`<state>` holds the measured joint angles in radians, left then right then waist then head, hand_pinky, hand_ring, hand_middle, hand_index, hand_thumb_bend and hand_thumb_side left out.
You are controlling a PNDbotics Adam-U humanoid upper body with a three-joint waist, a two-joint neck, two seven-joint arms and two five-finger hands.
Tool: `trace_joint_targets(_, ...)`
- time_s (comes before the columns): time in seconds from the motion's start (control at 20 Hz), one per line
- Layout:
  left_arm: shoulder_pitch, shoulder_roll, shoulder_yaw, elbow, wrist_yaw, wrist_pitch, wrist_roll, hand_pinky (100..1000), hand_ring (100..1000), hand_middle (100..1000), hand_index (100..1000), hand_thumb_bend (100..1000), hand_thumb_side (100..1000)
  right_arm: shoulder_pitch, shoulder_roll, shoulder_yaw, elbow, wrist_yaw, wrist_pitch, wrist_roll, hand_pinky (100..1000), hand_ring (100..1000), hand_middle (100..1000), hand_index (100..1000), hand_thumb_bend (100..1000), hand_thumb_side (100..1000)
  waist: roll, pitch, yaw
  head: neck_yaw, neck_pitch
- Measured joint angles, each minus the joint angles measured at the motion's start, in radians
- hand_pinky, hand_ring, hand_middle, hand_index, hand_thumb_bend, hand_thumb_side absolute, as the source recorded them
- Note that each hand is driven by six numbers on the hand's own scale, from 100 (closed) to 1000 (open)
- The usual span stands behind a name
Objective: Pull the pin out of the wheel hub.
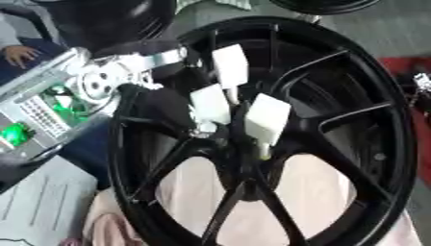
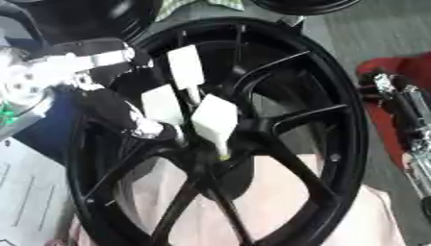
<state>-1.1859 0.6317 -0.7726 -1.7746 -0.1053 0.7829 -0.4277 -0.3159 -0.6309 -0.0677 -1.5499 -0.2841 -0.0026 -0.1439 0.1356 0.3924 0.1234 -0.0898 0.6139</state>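
Reaching left hand (image 1: pixel 215 108), one wheel hub (image 1: pixel 370 144)

One black wheel (image 1: pixel 370 144), one left hand (image 1: pixel 160 103) with dark fingers, three white blocks on pegs

The wheel (image 1: pixel 370 144) is glossy black, its thin spokes fanning out from the hub (image 1: pixel 244 166). It lies tilted across a pale pink cloth that shows between the lower spokes. Its rim runs round well outside the white blocks, which stand on pegs around its middle. The hub sits right under those blocks. A small pale, yellowish piece, perhaps the pin (image 2: pixel 224 154), pokes out just below one of the blocks, at the hub; I cannot tell more of it from here.
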Motion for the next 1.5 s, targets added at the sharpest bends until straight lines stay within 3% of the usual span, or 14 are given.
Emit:
trace_joint_targets(0.55,0.000,0.000,0.000,0.002,-0.001,-0.002,0.002,661,587,473,620,473,180,0.000,0.000,0.000,0.000,0.000,-0.001,-0.001,760,719,670,718,100,741,0.000,0.000,0.000,0.002,0.000)
trace_joint_targets(1.05,0.000,0.000,0.002,0.019,-0.003,-0.010,0.008,641,564,434,570,424,193,0.001,0.000,0.000,0.000,0.000,-0.001,-0.001,760,719,669,718,100,744,0.000,0.000,-0.004,0.006,0.000)
trace_joint_targets(1.5,0.000,-0.001,0.006,0.019,0.009,-0.022,0.025,629,545,384,506,389,134,0.001,0.000,0.000,0.000,0.000,0.001,0.002,761,719,668,719,100,745,0.000,0.001,-0.006,0.006,0.000)
